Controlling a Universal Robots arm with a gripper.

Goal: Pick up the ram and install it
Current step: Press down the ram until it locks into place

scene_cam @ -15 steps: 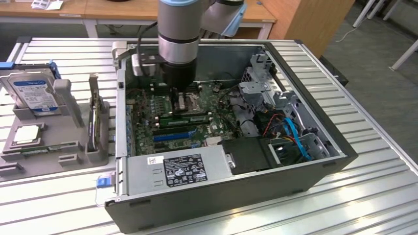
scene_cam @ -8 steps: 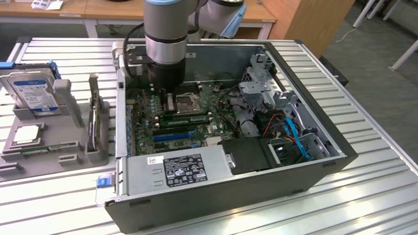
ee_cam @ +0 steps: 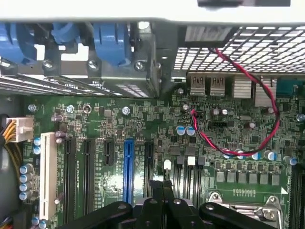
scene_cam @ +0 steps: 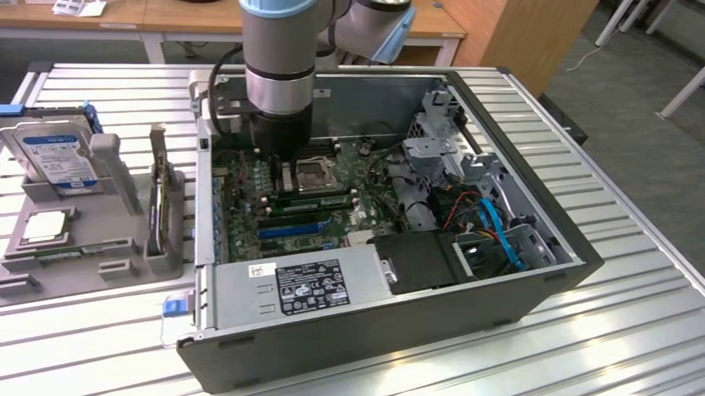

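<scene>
Claw (ee_cam: 164, 202) low over the motherboard (ee_cam: 143, 138) inside the open computer case (scene_cam: 529, 289), fingers closed and empty.

No text was legible; the power supply label (scene_cam: 312, 286) and hard drive label (scene_cam: 59, 159) bore unreadable print.

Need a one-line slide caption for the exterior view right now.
Grey robot arm reaching down into the open black computer case, over the green motherboard, beside a blue-labelled silver hard drive.
</scene>
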